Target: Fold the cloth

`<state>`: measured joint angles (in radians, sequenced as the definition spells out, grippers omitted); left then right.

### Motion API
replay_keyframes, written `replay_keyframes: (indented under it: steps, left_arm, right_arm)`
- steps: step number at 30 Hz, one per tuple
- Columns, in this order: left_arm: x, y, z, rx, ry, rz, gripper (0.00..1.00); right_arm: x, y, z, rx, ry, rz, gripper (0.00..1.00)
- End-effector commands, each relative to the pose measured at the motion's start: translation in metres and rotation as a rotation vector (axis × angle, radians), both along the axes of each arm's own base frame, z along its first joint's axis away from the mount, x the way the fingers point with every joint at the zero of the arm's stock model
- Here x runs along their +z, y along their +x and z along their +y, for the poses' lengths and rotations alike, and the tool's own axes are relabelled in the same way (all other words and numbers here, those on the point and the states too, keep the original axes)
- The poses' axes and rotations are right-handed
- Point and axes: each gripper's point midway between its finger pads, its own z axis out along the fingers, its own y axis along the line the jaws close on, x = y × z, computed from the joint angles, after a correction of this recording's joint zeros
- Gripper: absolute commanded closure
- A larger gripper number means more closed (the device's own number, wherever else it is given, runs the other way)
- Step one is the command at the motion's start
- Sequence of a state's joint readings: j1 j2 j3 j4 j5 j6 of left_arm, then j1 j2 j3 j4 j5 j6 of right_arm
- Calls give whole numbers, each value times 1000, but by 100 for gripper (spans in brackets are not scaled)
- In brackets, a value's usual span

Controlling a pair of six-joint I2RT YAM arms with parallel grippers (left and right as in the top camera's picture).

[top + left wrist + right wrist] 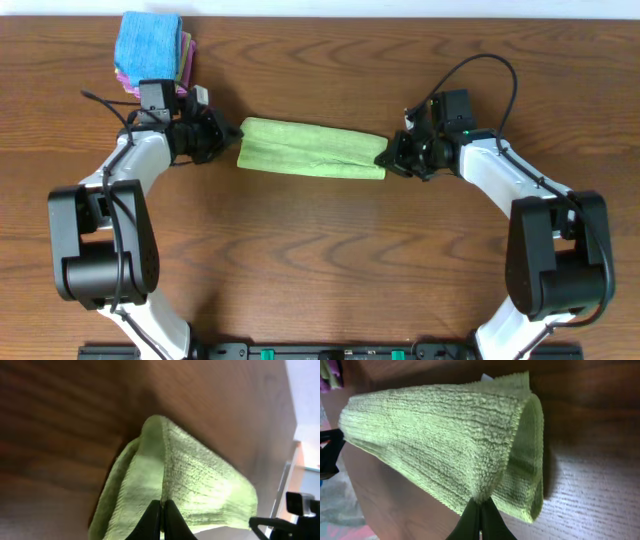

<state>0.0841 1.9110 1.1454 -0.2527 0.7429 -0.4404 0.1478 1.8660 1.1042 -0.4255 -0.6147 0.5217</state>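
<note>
Left gripper (162,506) and right gripper (481,504) pinch cloth (310,150) ends, hiding edges.

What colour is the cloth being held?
The soft towel cloth is plain lime green; right wrist view shows best.

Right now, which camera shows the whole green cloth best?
The overhead camera: it shows the whole lime-green cloth, folded into a strip, held between the left gripper and right gripper. Each wrist camera shows only one pinched end up close.
</note>
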Motion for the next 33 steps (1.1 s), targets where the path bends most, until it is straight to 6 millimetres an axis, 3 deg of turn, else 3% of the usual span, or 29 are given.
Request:
replay_keyframes:
  steps: [1,13,15,16,18,20,23,24,25,26,27,28,30,33]
  left_arm:
    - [5,0,4,-30,51,-29,94]
    - [-13,-24,12,-45,118,83,94]
    - [-13,-24,11,-45,116,83,49]
    - [-13,-25,11,-45,116,83,42]
    - [-11,-24,11,-45,116,78,38]
    - [-5,-21,11,-45,111,62,22]
    - [13,-15,11,-46,114,11,20]
    - [23,-12,10,-58,116,-26,21]
    - [33,-10,9,-75,120,-67,24]
    - [42,-8,9,-84,129,-98,32]
    - [55,-7,8,-97,141,-143,57]
    - [67,-6,7,-107,157,-187,89]
    - [81,-5,6,-107,196,-233,94]
    - [78,-2,9,-100,318,-249,94]
  right_arm:
    - [2,2,2,27,10,-15,98]
    - [0,-2,1,26,5,9,96]
    - [0,-2,1,25,4,9,62]
    - [0,-2,1,26,5,9,56]
    - [1,-1,0,23,5,5,48]
    - [7,3,-2,31,5,-22,33]
    - [25,13,-6,36,5,-87,29]
    - [34,17,-7,34,7,-115,33]
    - [45,22,-8,35,7,-148,45]
    - [54,26,-9,38,4,-182,72]
    - [66,31,-11,31,-12,-220,98]
    - [79,36,-12,23,-30,-261,98]
    - [93,42,-15,7,-83,-315,98]
    - [94,44,-14,7,-186,-359,98]
